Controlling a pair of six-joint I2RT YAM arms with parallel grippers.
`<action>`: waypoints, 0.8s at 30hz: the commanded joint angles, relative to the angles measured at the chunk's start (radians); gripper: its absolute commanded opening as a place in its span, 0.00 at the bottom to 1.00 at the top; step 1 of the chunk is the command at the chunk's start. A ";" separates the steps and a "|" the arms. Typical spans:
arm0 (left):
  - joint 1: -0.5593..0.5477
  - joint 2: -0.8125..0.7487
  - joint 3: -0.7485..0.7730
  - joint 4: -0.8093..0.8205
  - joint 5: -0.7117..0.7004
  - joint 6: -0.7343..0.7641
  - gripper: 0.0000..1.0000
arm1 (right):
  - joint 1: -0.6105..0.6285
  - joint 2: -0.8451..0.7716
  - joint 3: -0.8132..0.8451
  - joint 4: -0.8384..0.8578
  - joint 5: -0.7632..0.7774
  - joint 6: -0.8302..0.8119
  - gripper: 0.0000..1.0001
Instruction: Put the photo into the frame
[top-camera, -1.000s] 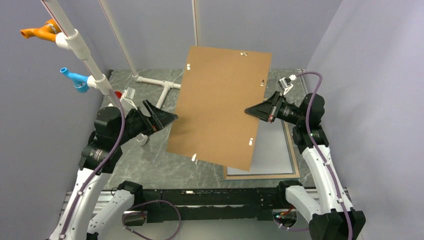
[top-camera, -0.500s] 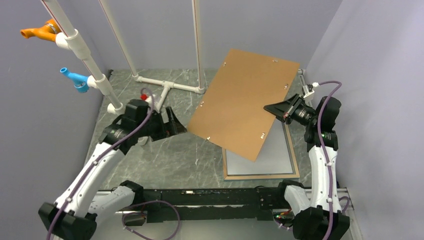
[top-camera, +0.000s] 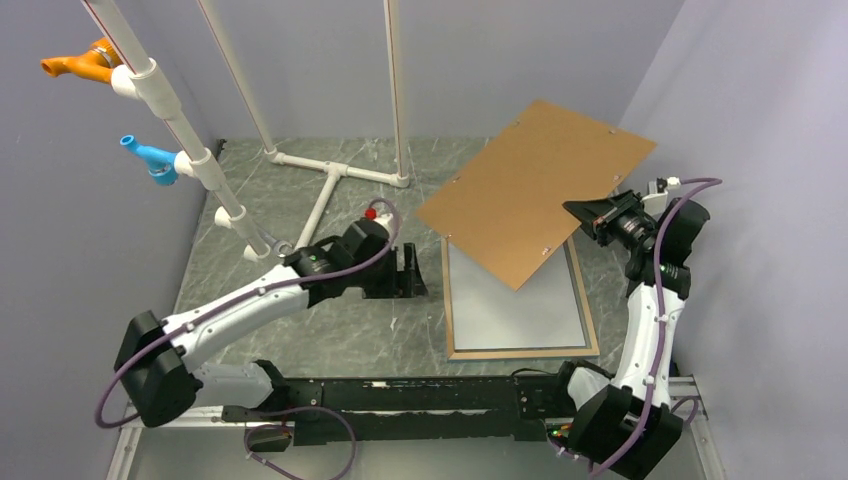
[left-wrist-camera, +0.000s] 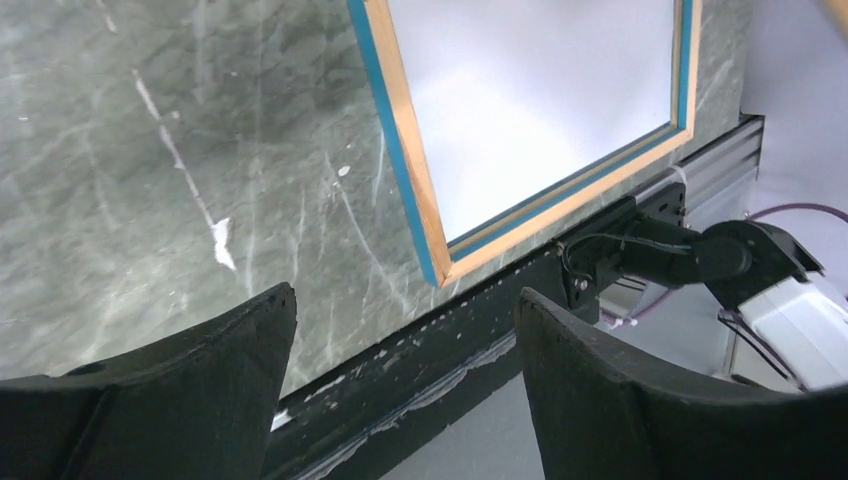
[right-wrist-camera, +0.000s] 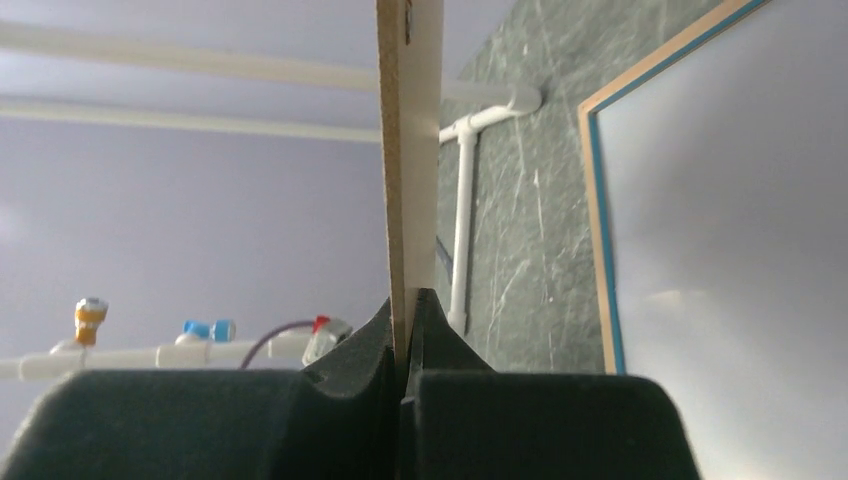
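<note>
My right gripper (top-camera: 575, 210) is pinched shut on the brown board (top-camera: 535, 190), tilted, upper right. My left gripper (top-camera: 415, 272) is wide open and empty, centre. The frame (top-camera: 447, 300) lies flat, lower right. The white sheet inside is probably the photo (top-camera: 515, 310). Remaining: fit the board.

One frame (top-camera: 520, 352), one brown board (top-camera: 530, 185), one left claw (top-camera: 408, 272), one right claw (top-camera: 573, 209).

grey marbled table (top-camera: 330, 342) bears the frame (top-camera: 520, 351), lying flat, and a pipe stand (top-camera: 330, 173).
</note>
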 joint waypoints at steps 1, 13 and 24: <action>-0.090 0.086 -0.019 0.166 -0.113 -0.090 0.81 | -0.049 0.007 0.026 0.043 0.024 0.012 0.00; -0.284 0.488 0.122 0.205 -0.327 -0.203 0.77 | -0.111 0.017 0.018 -0.027 0.079 -0.047 0.00; -0.302 0.599 0.138 0.183 -0.376 -0.223 0.52 | -0.129 0.025 0.009 -0.048 0.081 -0.068 0.00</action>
